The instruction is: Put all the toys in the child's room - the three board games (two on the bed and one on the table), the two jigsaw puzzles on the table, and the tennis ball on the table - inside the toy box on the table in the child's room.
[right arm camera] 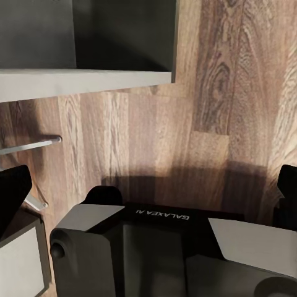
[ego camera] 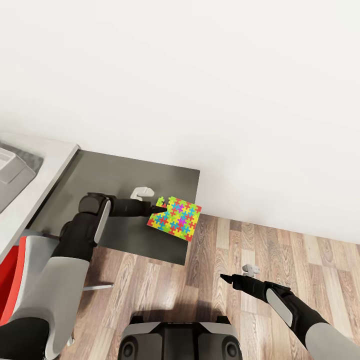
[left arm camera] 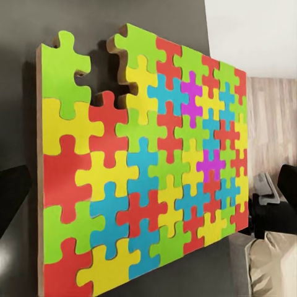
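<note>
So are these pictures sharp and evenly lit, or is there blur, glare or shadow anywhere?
Head view: soft, even light, no glare, and the white wall looks washed out. Left wrist view: the jigsaw puzzle is crisp up close. Right wrist view: a dim shadow lies on the wood floor by the robot's base.

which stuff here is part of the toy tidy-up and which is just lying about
Part of the job:
- jigsaw puzzle, at the left gripper, over the dark cabinet top
- toy box on the table

Just there:
- wood floor
- white wall
- right gripper, holding nothing
</note>
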Motion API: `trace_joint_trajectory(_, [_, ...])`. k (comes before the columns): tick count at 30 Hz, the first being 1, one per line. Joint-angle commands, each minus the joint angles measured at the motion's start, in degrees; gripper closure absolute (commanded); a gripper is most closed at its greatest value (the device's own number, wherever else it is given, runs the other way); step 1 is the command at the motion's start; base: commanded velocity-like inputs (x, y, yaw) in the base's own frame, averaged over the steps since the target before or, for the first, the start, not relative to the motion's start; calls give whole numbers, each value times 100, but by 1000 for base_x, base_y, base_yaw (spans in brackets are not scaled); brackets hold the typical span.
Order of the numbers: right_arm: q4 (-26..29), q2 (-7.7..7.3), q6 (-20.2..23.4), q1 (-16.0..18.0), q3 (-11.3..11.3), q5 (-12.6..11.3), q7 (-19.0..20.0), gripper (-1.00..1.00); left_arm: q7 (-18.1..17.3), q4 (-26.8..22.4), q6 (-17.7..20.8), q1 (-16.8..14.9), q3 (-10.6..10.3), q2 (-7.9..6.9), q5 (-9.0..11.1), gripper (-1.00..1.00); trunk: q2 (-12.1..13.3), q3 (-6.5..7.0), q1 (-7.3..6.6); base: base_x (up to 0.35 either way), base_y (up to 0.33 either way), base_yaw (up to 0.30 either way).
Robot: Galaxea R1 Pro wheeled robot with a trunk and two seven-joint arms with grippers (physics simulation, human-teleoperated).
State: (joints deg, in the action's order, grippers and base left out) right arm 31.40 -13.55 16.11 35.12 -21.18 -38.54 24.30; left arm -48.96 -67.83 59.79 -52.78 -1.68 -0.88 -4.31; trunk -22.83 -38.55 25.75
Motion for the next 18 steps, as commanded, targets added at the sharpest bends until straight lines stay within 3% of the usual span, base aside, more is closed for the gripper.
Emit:
trace_joint_trajectory(1, [6, -7, 23, 3, -26, -49, -4, -100, -44, 2, 21, -4, -4, 0, -47, -100, -9, -7, 3, 0, 0, 0])
trace_joint_trajectory(18, [6, -7, 23, 3, -26, -49, -4, -100, -43, 162, 21, -4, 1, 17, -51, -100, -9, -7, 3, 0, 0, 0])
